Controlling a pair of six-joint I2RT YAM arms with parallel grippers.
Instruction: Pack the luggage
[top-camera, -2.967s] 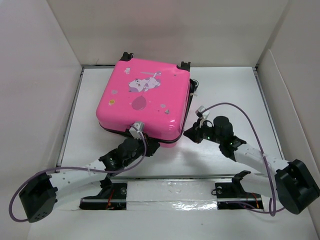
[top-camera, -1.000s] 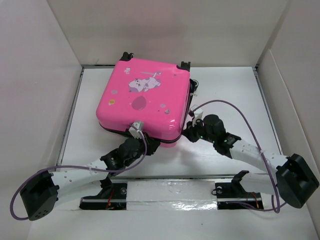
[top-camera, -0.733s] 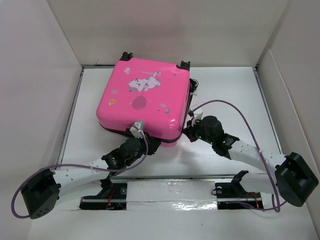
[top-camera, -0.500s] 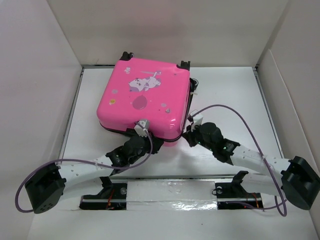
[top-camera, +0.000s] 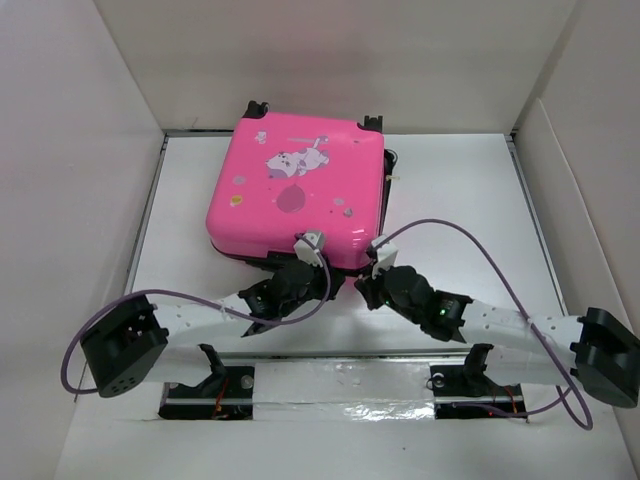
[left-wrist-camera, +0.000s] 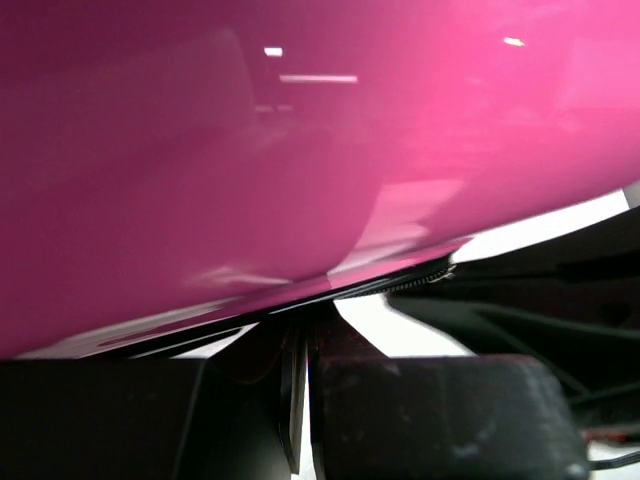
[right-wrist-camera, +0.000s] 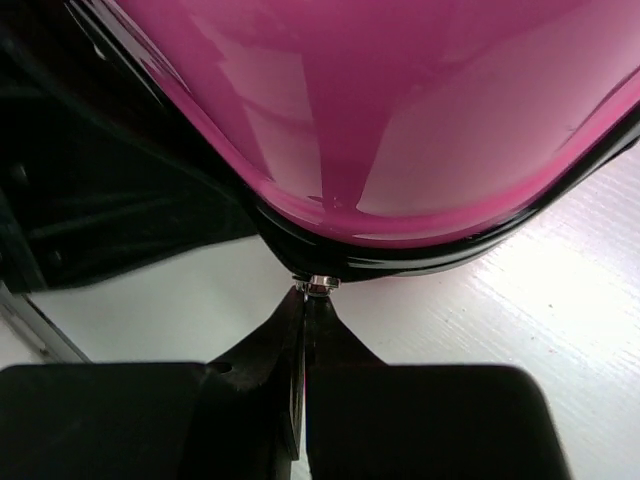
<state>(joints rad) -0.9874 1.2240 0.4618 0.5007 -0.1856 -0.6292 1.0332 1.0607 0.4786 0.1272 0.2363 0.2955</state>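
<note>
Suitcase (top-camera: 295, 195) lies closed on the table (top-camera: 470, 200); I see the left gripper (left-wrist-camera: 303, 335), fingers together, under its near rim, and the right gripper (right-wrist-camera: 305, 300), likewise together, touching a metal tab (right-wrist-camera: 320, 283).

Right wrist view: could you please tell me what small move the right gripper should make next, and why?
Probably a short pull along the black zipper trim. The right gripper is shut with its tips at a small silver tab on the near seam of the luggage, apparently pinching it, so drawing it along looks like the natural step.
</note>
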